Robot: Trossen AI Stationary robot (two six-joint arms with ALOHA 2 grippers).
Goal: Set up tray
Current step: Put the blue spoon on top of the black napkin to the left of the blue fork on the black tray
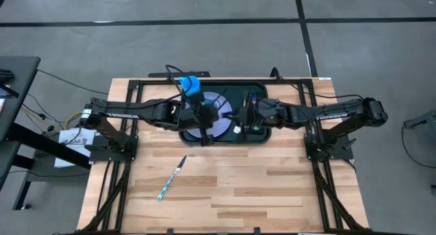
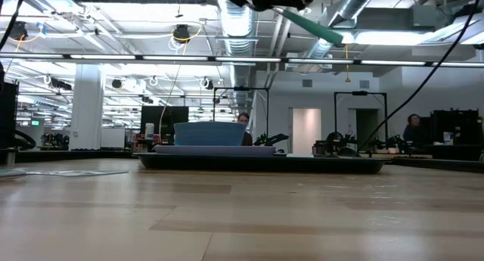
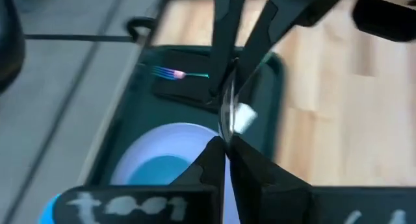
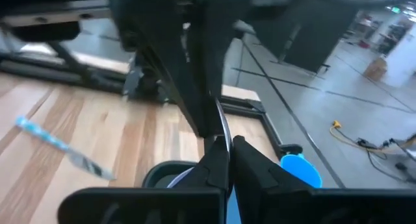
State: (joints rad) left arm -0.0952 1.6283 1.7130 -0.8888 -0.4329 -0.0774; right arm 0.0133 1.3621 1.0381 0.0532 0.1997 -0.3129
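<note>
A: Where's the tray [image 1: 262,134]?
B: Far half of the table [image 1: 272,187], centred between the two arm bases. It holds a pale plate [image 1: 219,119] with a blue bowl on it. Blue cup [image 1: 190,85] at the tray's far left corner. In the left wrist view a flat black napkin [image 3: 188,87] lies in the tray past the plate, with a shiny utensil [image 3: 170,73] on it.

A: Grippers?
B: Both over the tray, nose to nose. Left gripper [image 3: 224,141] is clenched on a thin silvery utensil [image 3: 227,110]. Right gripper [image 4: 224,143] is closed too, fingers pinched on the same kind of thin curved metal strip (looks like one shared piece, can't confirm). The small white bit [image 3: 243,117] beside the metal I can't identify.

A: Anything else on the table?
B: A knife with a teal handle [image 1: 170,178] lies on bare wood nearer the front, left of centre, well apart from the tray.

A: Obstructions?
B: From above, the arms cover most of the tray middle and part of the plate. In the low view both grippers are cut off at the top edge; only a green stick-like piece [image 2: 311,26] pokes out, tilted. Tray shows there as a dark low band, the bowl as a blue block above it.

A: Room?
B: Two people sit far off behind the table, small and hard to make out.
</note>
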